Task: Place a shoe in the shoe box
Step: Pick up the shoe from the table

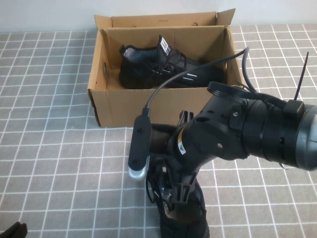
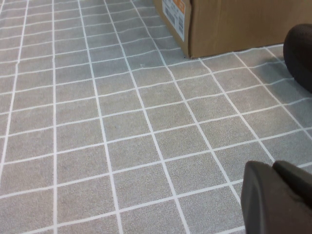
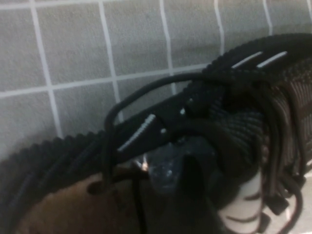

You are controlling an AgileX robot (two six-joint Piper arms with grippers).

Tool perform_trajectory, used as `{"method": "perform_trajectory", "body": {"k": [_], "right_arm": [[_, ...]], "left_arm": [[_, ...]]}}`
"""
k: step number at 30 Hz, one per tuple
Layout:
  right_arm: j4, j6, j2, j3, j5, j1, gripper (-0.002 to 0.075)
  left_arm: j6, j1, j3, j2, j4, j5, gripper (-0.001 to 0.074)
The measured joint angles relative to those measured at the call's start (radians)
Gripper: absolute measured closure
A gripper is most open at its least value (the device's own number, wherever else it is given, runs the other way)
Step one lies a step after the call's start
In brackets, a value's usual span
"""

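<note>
An open cardboard shoe box (image 1: 148, 106) stands at the far side of the grey tiled worktop (image 1: 54, 148), with one black mesh sneaker (image 1: 158, 67) already lying inside it, toe toward the robot's right. A second black sneaker (image 1: 185, 218) sits on the worktop at the near edge, well in front of the box. The right hand (image 1: 171, 196) is down on this shoe, reaching into its opening; the right wrist view shows a dark finger (image 3: 146, 129) inside the collar beside the brown insole (image 3: 68, 209) and laces (image 3: 273, 146), closing on the shoe's upper. The left hand (image 2: 278, 197) rests low at the near left corner of the worktop, apart from the box; it is pressed together.
</note>
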Motion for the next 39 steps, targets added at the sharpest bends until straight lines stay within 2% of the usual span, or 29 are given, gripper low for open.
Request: {"method": "perform_trajectory", "body": {"k": [9, 19, 24, 28, 34, 39], "right_arm": [[0.045, 0.0, 0.0, 0.0, -0.009, 0.0, 0.0386], [0.049, 0.0, 0.0, 0.0, 0.029, 0.0, 0.0692], [0.045, 0.0, -0.007, -0.004, 0.054, 0.0, 0.0708], [0.043, 0.0, -0.056, -0.045, 0.176, 0.0, 0.0711], [0.047, 0.0, -0.161, -0.232, 0.374, 0.0, 0.0711], [0.047, 0.0, -0.177, -0.408, 0.452, 0.0, 0.0711]], "left_arm": [[0.0, 0.0, 0.0, 0.0, 0.0, 0.0, 0.0736], [0.0, 0.0, 0.0, 0.0, 0.0, 0.0, 0.0736], [0.0, 0.0, 0.0, 0.0, 0.0, 0.0, 0.0736], [0.0, 0.0, 0.0, 0.0, 0.0, 0.0, 0.0736], [0.0, 0.0, 0.0, 0.0, 0.0, 0.0, 0.0736], [0.0, 0.0, 0.0, 0.0, 0.0, 0.0, 0.0736]]}}
